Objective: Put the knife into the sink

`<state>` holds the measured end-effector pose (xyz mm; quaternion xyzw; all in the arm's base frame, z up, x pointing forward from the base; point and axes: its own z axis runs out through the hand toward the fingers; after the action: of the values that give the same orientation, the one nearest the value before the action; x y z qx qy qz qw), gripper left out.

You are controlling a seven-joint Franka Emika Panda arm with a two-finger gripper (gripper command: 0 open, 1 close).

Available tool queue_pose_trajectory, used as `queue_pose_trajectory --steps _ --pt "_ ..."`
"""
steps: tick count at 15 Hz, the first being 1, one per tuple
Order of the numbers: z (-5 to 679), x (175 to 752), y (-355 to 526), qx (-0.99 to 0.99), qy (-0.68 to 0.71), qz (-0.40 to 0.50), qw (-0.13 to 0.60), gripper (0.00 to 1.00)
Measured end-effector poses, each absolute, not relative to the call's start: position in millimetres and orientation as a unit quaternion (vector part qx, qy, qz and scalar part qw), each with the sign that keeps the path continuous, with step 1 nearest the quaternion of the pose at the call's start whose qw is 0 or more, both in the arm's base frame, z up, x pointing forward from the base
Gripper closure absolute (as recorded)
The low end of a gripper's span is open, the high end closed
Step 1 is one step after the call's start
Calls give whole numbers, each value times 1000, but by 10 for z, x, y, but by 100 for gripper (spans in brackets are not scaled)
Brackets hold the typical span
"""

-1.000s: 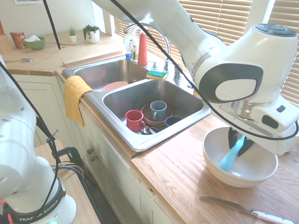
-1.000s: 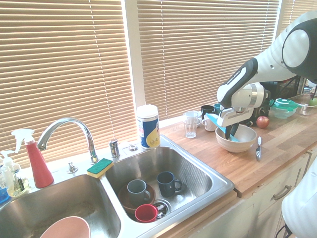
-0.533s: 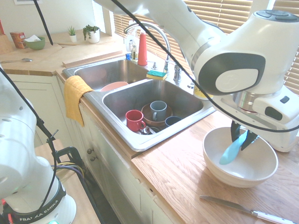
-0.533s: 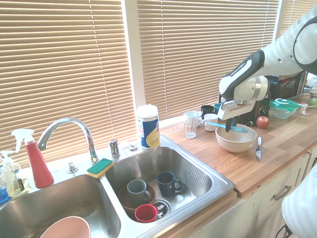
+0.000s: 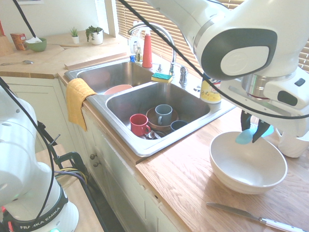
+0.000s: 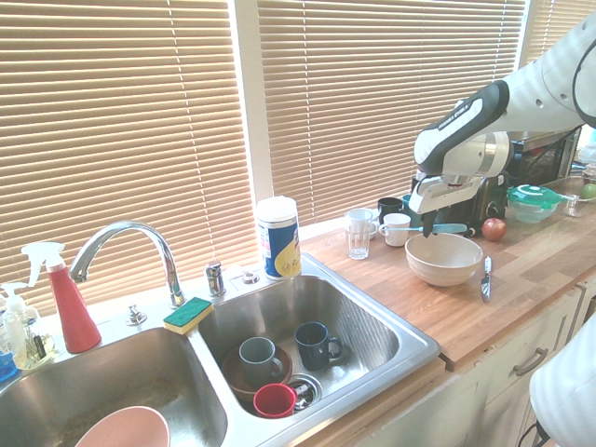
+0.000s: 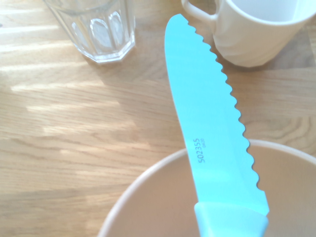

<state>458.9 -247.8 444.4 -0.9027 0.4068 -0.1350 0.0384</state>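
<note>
The knife (image 5: 245, 137) is held in the gripper (image 5: 256, 137), whose fingers are clamped on its light blue handle. It was seen one second ago tilted steeply, with the handle end lowered inside the large white bowl (image 5: 247, 166) and the blade pointed upward. It has since been raised and turned to lie nearly level, and the gripper has been shifted only slightly sideways. The bowl has been left in its place on the table (image 5: 178, 179), now below the gripper and the handle.

The wavy-edged blade is extended from the gripper toward the drinking glass (image 6: 358, 244) and the white cup (image 6: 395, 230), and both are seen near its tip in the wrist view. The sink (image 5: 128, 102) is placed well apart from the gripper, beyond the bowl's side, with the red mug (image 5: 139, 124) and the blue-grey mug (image 5: 164, 114) contained in its nearer basin. The white-handled table knife (image 5: 282, 225) is still laid on the table, lower than the gripper and on the bowl's other side from the window.
</note>
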Motion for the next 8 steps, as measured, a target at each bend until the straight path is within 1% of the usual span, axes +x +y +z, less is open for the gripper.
queue_pose_trajectory --steps 4,8 --pt "4876 4641 -1664 -909 389 -142 38 100" --pt "4699 4747 -603 -926 357 -123 32 100"
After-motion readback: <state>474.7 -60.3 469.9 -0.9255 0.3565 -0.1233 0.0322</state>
